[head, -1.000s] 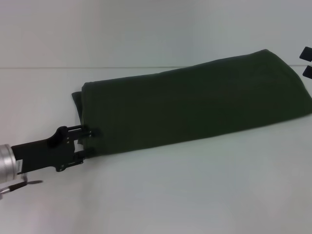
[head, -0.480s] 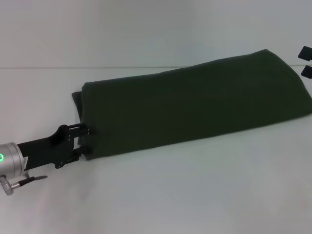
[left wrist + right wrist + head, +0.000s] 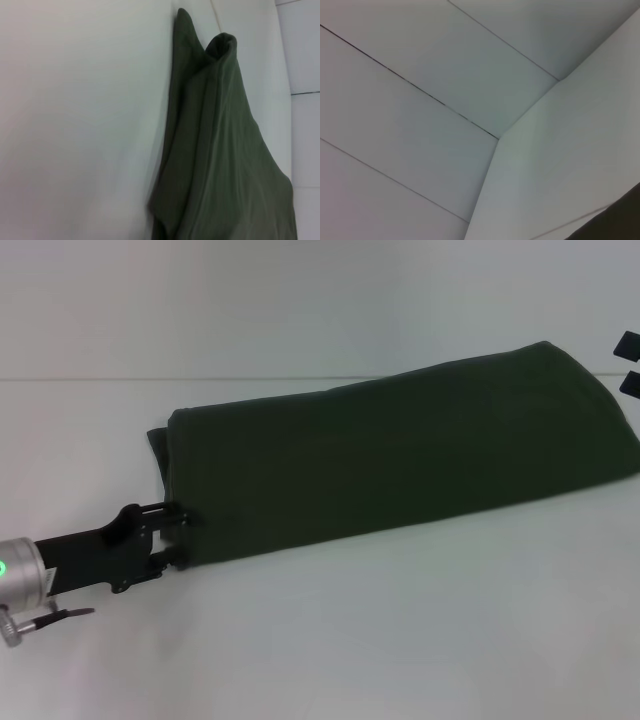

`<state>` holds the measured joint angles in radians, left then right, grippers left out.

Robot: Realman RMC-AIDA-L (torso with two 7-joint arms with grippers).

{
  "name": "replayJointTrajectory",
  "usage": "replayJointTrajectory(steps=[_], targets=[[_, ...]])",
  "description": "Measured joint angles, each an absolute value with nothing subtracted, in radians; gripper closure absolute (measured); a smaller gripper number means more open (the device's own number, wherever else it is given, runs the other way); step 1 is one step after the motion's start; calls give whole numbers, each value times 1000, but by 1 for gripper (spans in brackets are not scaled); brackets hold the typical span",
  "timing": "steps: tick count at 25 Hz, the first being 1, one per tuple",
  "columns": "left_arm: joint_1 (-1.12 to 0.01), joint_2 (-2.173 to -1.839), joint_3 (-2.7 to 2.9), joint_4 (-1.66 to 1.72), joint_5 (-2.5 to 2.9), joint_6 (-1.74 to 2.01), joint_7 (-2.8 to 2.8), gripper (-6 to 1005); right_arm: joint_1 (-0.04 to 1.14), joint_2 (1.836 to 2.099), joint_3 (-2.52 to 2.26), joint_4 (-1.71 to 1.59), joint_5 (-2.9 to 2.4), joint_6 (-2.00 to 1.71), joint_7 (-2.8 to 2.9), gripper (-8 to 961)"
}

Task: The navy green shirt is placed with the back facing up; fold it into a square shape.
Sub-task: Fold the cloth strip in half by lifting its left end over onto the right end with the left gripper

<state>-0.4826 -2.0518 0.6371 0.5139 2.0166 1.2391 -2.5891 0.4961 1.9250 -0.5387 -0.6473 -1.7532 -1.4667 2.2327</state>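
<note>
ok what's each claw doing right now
left claw: open, at the corner of the dark olive-green fabric shirt
right claw: open

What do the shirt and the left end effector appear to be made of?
The navy green shirt looks like soft matte woven or knit fabric: it creases and drapes. The left end effector, at the shirt's near-left corner, looks like hard black plastic or metal behind a silvery wrist.
</note>
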Motion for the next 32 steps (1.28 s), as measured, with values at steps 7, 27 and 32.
replayJointTrajectory(steps=[7,27,32], targets=[[-443,-2044,631,557,2017,1365,-2654,354,493,1925,-519,-647,-1752,-1473,2231,38],[-457,-2054,643,487,2020,1234,-2694,355,491,1928,-516,-646,-1752,-1476,2230,38],[-457,-2058,644,486,2020,1230,-2694,355,489,1928,-511,-641,-1752,-1475,2231,38]])
